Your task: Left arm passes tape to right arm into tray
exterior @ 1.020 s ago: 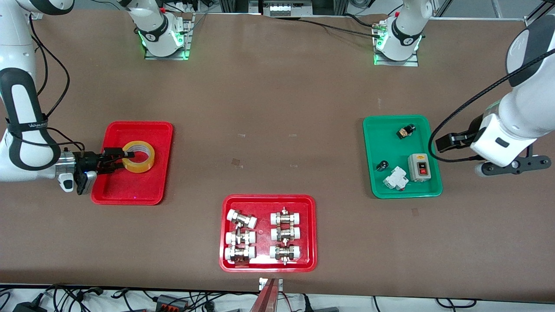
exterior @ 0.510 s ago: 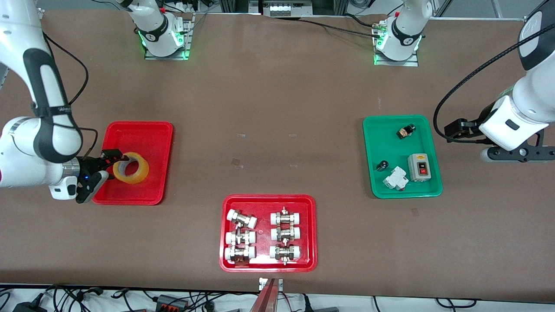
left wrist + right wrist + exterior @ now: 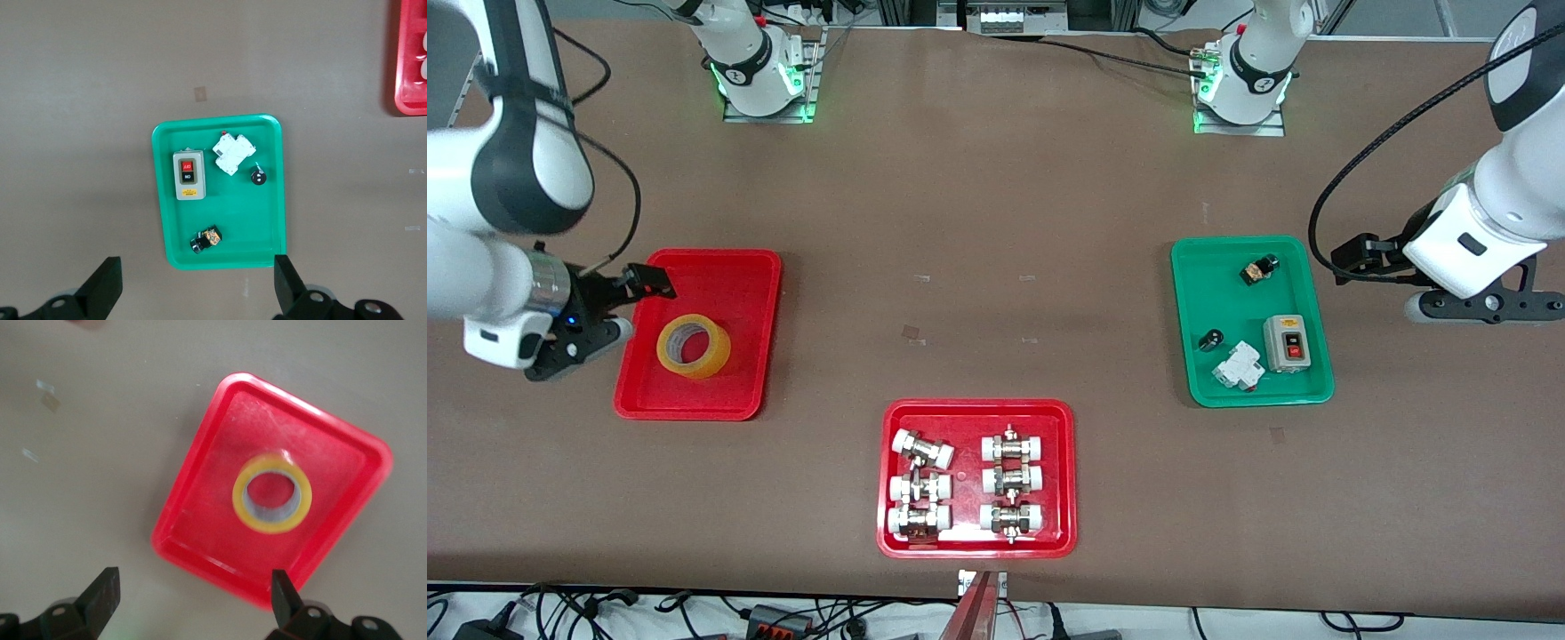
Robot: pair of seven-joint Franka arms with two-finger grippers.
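Note:
The yellow tape (image 3: 694, 347) lies flat in the plain red tray (image 3: 720, 284), apart from both grippers. My right gripper (image 3: 630, 307) is open and empty, raised over the tray's edge at the right arm's end of the table. In the right wrist view the tape (image 3: 271, 493) rests in the tray (image 3: 320, 447), well clear of the open right gripper (image 3: 193, 587). My left gripper (image 3: 1356, 258) is open and empty, held up beside the green tray (image 3: 1227, 302) at the left arm's end. It also shows open in the left wrist view (image 3: 197, 270).
The green tray (image 3: 233, 207) holds a grey switch box (image 3: 1287, 343), a white breaker (image 3: 1239, 366) and two small dark parts. A red tray (image 3: 969, 418) with several white-capped metal fittings stands nearer the front camera, mid-table.
My right gripper has let go of the tape, which now lies flat in the red tray. It has lifted and pulled back off the roll. My left arm has shifted slightly.

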